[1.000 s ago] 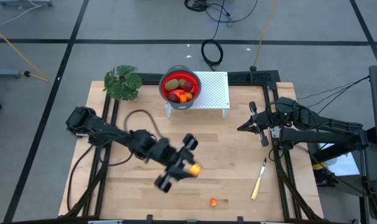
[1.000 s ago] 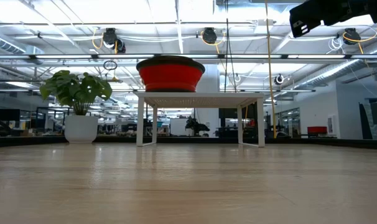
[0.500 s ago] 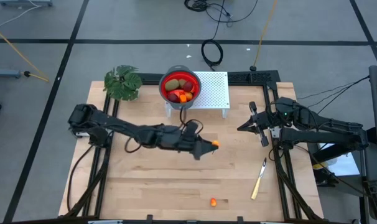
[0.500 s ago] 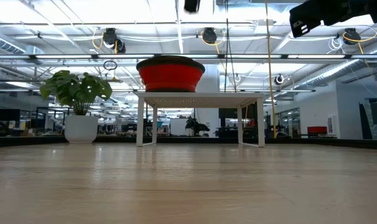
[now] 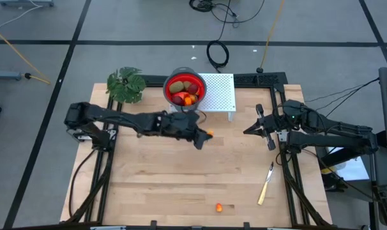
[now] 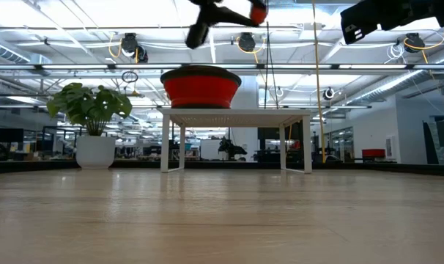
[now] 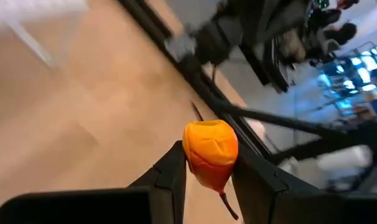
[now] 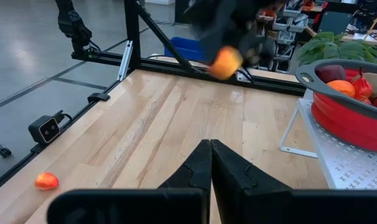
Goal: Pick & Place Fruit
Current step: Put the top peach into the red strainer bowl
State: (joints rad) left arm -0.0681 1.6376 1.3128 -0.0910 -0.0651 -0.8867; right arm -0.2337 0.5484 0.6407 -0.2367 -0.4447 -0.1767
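Observation:
My left gripper (image 5: pixel 205 135) holds a small orange fruit (image 7: pixel 210 149), raised above the table just in front of the red bowl (image 5: pixel 184 91). The bowl stands on a white perforated stand (image 5: pixel 219 96) at the far middle and holds several fruits, olive-brown, dark red and orange. The held fruit also shows high in the low view (image 6: pixel 258 12) and in the right wrist view (image 8: pixel 225 62). Another small orange-red fruit (image 5: pixel 219 207) lies on the table near the front edge. My right gripper (image 5: pixel 252 130) is shut and empty at the right, raised. My left gripper pinches the orange fruit's two sides (image 7: pixel 190 155) between its two fingers. The fruit stands out past the fingertips and is lifted clear of the table.
A pale-handled knife (image 5: pixel 265 183) lies at the front right. A leafy green plant (image 5: pixel 125 84) stands at the far left corner. The stand's legs (image 6: pixel 165 143) rest on the table below the bowl. Bare wood spreads across the middle and near left.
My left gripper has carried the orange fruit from the table's near middle toward the far edge and down, close to the red bowl, turning as it went. The fruit stays held and clear of the table.

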